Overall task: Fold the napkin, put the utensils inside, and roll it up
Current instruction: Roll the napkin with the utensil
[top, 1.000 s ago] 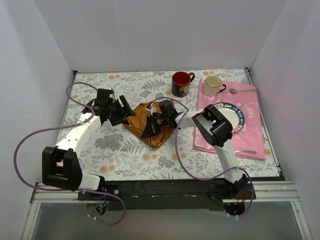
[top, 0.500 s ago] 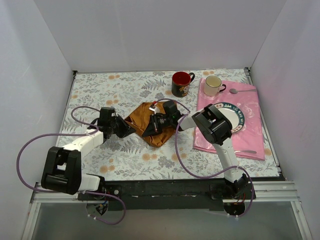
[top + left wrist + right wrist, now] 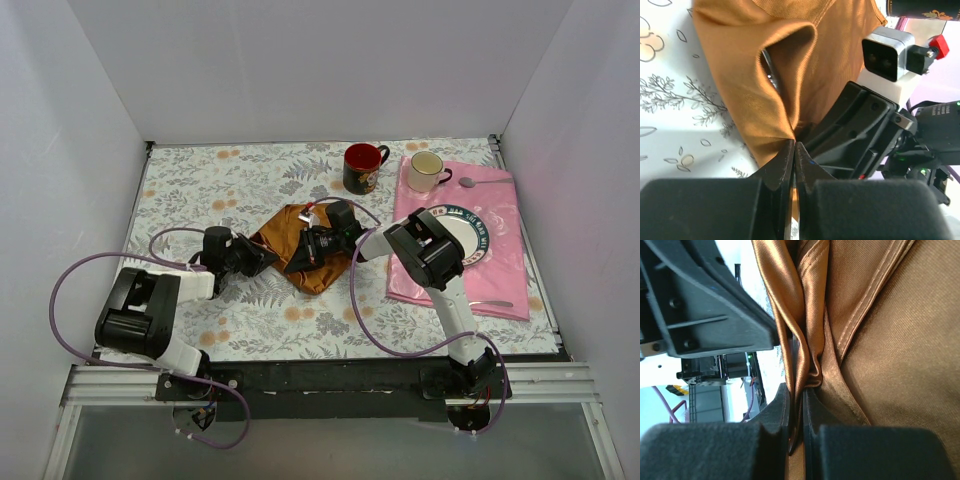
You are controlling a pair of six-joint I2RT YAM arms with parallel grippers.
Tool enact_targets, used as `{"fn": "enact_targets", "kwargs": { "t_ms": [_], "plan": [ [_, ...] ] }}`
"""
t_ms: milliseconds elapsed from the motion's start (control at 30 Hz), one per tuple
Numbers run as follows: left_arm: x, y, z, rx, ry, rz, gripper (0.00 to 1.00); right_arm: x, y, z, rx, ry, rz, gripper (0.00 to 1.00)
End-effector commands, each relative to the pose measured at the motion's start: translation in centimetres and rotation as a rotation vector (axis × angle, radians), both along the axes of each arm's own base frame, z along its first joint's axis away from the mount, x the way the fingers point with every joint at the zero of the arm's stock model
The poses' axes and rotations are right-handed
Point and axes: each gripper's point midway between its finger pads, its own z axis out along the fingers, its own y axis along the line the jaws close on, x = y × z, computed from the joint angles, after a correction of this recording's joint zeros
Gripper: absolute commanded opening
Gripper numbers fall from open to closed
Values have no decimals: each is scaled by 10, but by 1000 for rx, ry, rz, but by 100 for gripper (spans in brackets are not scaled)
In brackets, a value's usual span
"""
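Top cam: bright, even, diffuse light from above. The plain white enclosure walls (image 3: pixel 330 70) bounce it, so shadows under my arms are soft and faint. Sharp throughout.

L wrist cam: my black plastic left gripper (image 3: pixel 793 145) is a dark, out-of-focus mass at btm. The rust-orange woven cloth napkin (image 3: pixel 790 65) is crisp, w/ sheen on its ridge and deep shadow inside the fold. Bkgd at right is pale, washed.

R wrist cam: my black plastic right gripper (image 3: pixel 796 389) is blurred too. Weave is sharp, and the strip at left is blown out white.

Plain white walls (image 3: pixel 300 60) on three sides — floral-patterned table (image 3: pixel 250 170) — even light
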Motion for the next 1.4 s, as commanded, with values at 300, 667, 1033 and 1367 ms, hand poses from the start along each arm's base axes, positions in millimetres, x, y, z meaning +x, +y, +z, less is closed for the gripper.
{"fn": "enact_targets", "kwargs": {
  "t_ms": [300, 667, 1033, 1367],
  "plan": [
    [13, -4, -13, -23, -94, 1, 0, 3, -8, -11, -102, 29, -32, 1],
    [-12, 8, -72, 56, 128, 27, 0, 14, -13, -7, -208, -62, -7, 17],
    [-27, 9, -94, 57, 178, 15, 0, 30, -18, 11, -311, -191, 70, 46],
    [-26, 9, -100, 68, 206, 17, 0, 25, -27, 47, -327, -322, 150, 64]
  ]
}}
